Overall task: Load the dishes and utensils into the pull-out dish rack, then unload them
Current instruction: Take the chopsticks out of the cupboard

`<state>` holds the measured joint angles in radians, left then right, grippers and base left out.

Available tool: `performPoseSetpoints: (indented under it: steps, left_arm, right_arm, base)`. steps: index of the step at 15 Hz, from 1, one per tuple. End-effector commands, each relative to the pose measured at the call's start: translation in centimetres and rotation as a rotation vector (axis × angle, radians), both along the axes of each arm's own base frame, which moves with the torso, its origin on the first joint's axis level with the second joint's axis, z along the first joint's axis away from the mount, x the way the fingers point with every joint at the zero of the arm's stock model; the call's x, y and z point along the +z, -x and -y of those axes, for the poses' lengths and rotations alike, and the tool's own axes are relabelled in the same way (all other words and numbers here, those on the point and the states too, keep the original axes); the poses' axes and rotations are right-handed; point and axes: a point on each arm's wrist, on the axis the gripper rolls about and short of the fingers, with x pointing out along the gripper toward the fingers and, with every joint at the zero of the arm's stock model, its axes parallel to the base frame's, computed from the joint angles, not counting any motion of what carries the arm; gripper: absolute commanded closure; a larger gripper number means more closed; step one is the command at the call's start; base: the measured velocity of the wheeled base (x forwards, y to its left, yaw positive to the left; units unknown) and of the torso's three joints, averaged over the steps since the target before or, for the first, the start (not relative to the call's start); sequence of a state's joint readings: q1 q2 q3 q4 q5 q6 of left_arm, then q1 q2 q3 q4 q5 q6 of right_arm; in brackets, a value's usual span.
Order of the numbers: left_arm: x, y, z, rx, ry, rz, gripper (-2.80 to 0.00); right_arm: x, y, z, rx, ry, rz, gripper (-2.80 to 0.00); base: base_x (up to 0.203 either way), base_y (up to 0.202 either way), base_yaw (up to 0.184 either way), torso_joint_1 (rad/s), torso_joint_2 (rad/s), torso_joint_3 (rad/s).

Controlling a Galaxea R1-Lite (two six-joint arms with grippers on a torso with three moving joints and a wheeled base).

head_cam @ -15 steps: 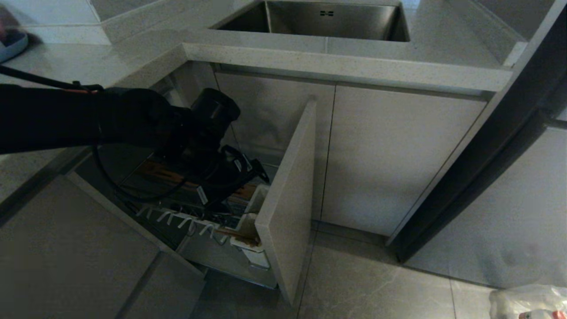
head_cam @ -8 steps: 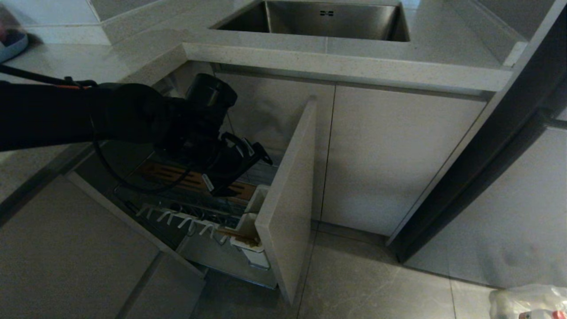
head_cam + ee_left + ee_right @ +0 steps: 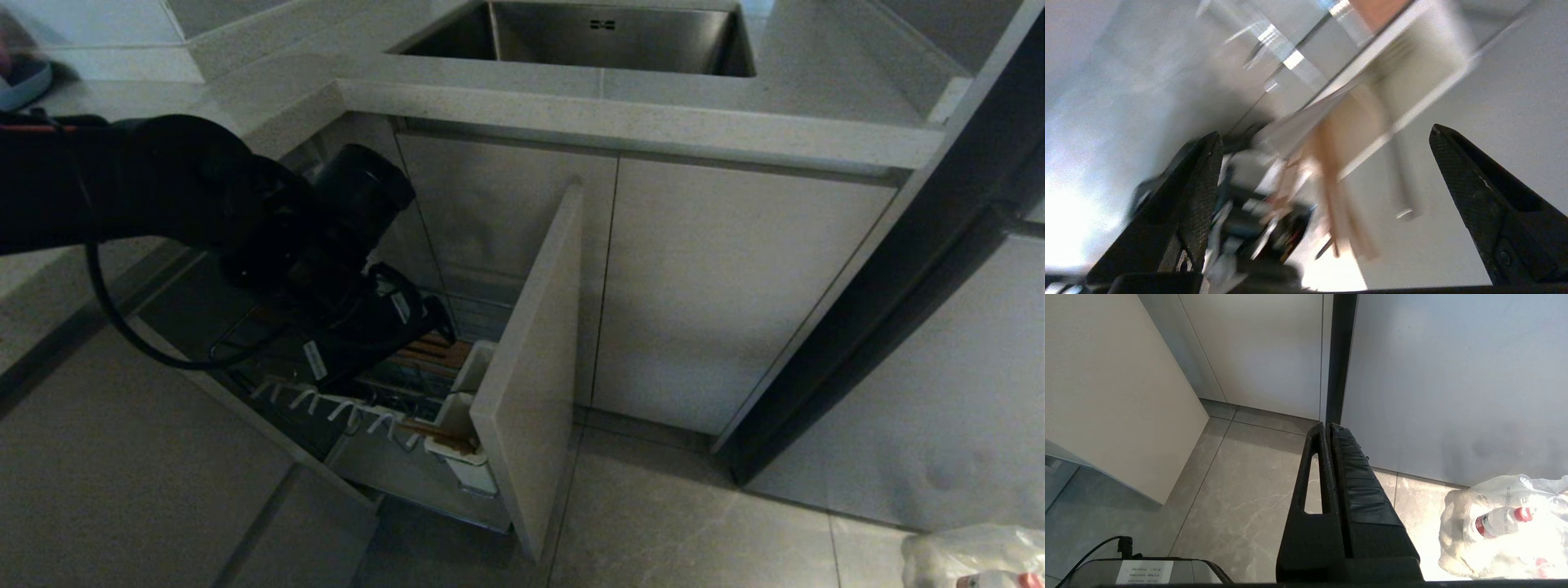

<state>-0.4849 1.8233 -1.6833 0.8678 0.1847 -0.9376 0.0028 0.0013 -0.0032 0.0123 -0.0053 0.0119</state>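
left gripper (image 3: 1327, 139) lowered over wire pull-out dish rack (image 3: 384, 392)

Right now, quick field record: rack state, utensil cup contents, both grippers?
rack: pull-out dish rack pulled out, beige door front forward
utensil cup: white utensil cup holds chopsticks
left gripper: left gripper open, empty, above the rack
right gripper: right gripper shut, parked over the floor
sink: sink above the rack

The left arm (image 3: 122, 184) is wearing a black cloth sleeve, with a black cable (image 3: 114, 327) looping under it. Small white labels are showing on its black gripper (image 3: 1323, 134). The right gripper (image 3: 1329, 426) is showing ribbed black pads and a slotted finger.
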Motion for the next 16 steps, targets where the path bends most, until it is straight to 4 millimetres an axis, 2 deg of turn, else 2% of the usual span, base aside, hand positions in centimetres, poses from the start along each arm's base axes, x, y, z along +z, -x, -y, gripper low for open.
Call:
performPoseSetpoints:
  steps: [1,4,9,16]
  left_arm:
    - [-0.4,0.8,-0.8,0.026,-0.014,-0.053,-2.80]
    - [-1.8,1.0,-1.1,0.009,0.032,-0.151,-2.80]
    - [-2.8,1.1,-1.0,-0.025,0.084,-0.212,-2.80]
    - [-4.8,0.3,-0.5,-0.024,0.116,-0.205,-2.80]
  right_arm:
    - [0.0,0.0,0.0,0.000,0.000,0.000,0.00]
    - [0.0,0.0,0.0,0.000,0.000,0.000,0.00]
    - [0.0,0.0,0.0,0.001,0.000,0.000,0.00]
    - [0.0,0.0,0.0,0.001,0.000,0.000,0.00]
  base:
    - [0.000,0.000,0.000,0.000,0.00,0.000]
    - [0.000,0.000,0.000,0.000,0.00,0.000]
    - [0.000,0.000,0.000,0.000,0.00,0.000]
    - [0.000,0.000,0.000,0.000,0.00,0.000]
